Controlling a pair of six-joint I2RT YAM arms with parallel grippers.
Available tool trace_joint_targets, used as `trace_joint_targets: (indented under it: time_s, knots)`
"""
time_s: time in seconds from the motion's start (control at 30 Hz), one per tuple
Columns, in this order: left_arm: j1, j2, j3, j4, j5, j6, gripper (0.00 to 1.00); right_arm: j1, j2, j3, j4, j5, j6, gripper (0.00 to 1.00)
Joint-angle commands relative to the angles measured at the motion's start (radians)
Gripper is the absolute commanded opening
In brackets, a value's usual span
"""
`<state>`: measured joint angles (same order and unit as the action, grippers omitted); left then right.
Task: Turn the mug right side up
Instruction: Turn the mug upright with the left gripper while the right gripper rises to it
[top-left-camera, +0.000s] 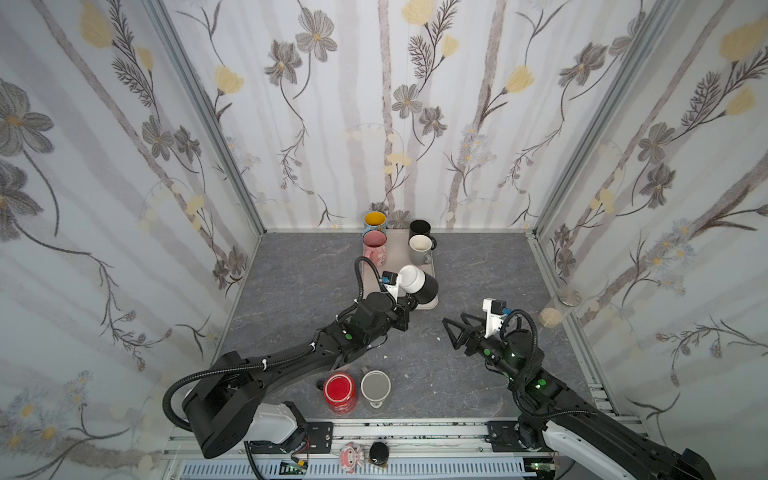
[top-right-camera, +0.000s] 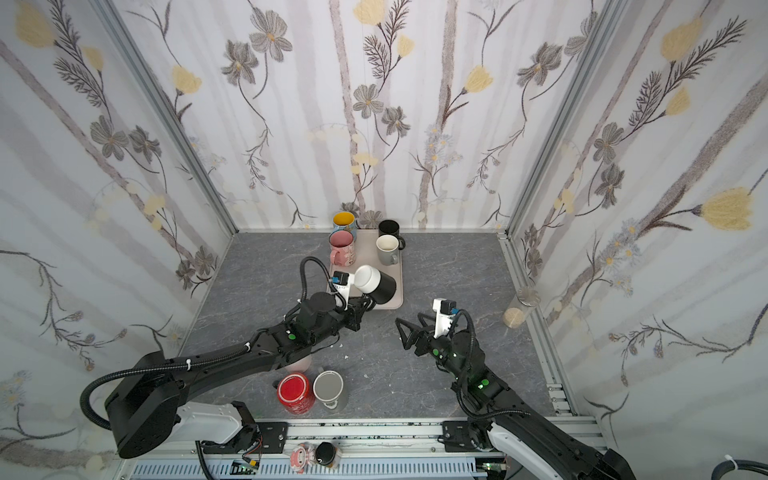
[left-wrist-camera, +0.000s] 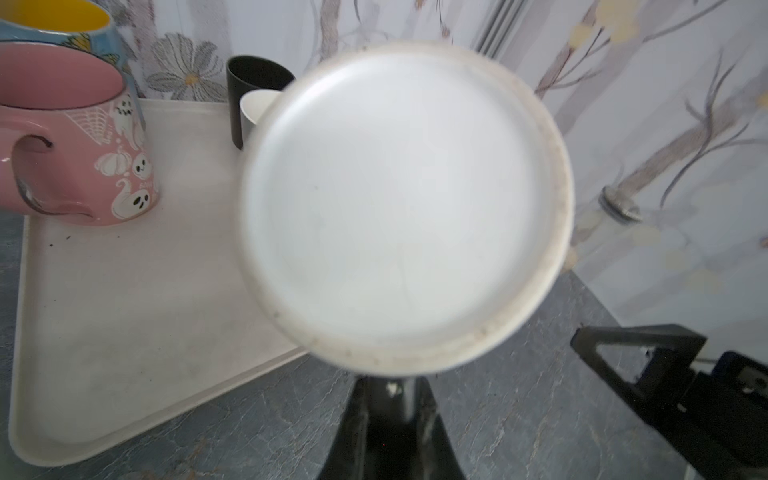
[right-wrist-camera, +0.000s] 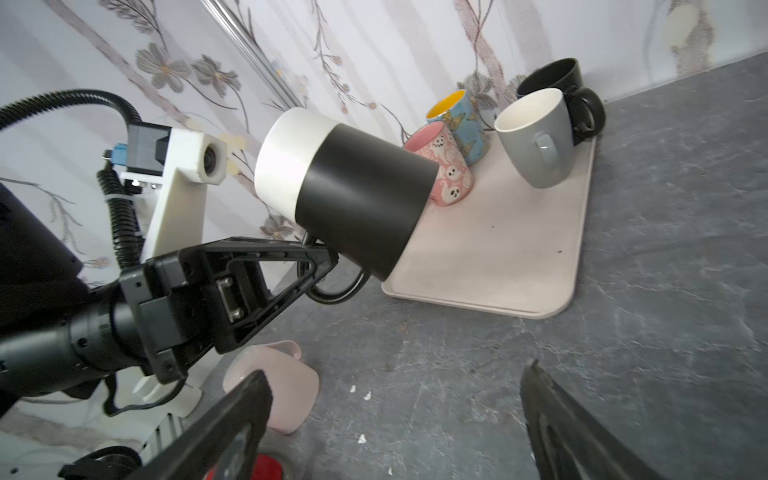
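Left gripper (right-wrist-camera: 322, 259) clenched on handle of black-and-white mug (top-left-camera: 419, 284), held tilted above near end of tray (top-left-camera: 399, 253). Right gripper (top-left-camera: 455, 323) released, empty. One tray, four upright mugs (top-left-camera: 419, 247) on it. Three more mugs (top-left-camera: 340, 390) on counter (top-left-camera: 291, 291).

The mug (right-wrist-camera: 357, 199) had a smooth, matt black wall with a white satin band, seemingly ceramic. The jaws of the left gripper (right-wrist-camera: 322, 259) were matt black plastic; the camera mount (right-wrist-camera: 183, 195) was white plastic with a faintly rough surface. The tray (right-wrist-camera: 498, 257) looked matt, off-white and lightly speckled. The worktop (right-wrist-camera: 623, 353) bore a matt grey marbled finish. The pink mug (right-wrist-camera: 449, 174) was glossy-glazed; the frame rail (top-left-camera: 415, 430) was bare metal.
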<state>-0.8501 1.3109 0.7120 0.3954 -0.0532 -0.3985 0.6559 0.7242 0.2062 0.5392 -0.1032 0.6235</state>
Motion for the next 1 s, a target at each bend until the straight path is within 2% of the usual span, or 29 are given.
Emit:
trace_joint_targets:
  time_s: [0.0, 0.2, 0.43, 0.77, 0.97]
  knots:
    - [0.009, -0.071, -0.051, 0.325, 0.081, -0.059, 0.00, 0.009, 0.073, 0.020, 0.259, -0.102, 0.065, 0.91]
    - [0.029, -0.171, -0.180, 0.620, 0.106, -0.142, 0.00, 0.029, 0.264, 0.075, 0.602, -0.206, 0.170, 0.85]
    - [0.029, -0.206, -0.224, 0.772, 0.088, -0.166, 0.00, 0.082, 0.386, 0.198, 0.684, -0.247, 0.178, 0.75]
    - [0.028, -0.234, -0.242, 0.868, 0.107, -0.226, 0.00, 0.135, 0.532, 0.297, 0.816, -0.241, 0.228, 0.66]
    - [0.027, -0.238, -0.247, 0.887, 0.111, -0.259, 0.00, 0.141, 0.624, 0.326, 0.997, -0.252, 0.302, 0.57]
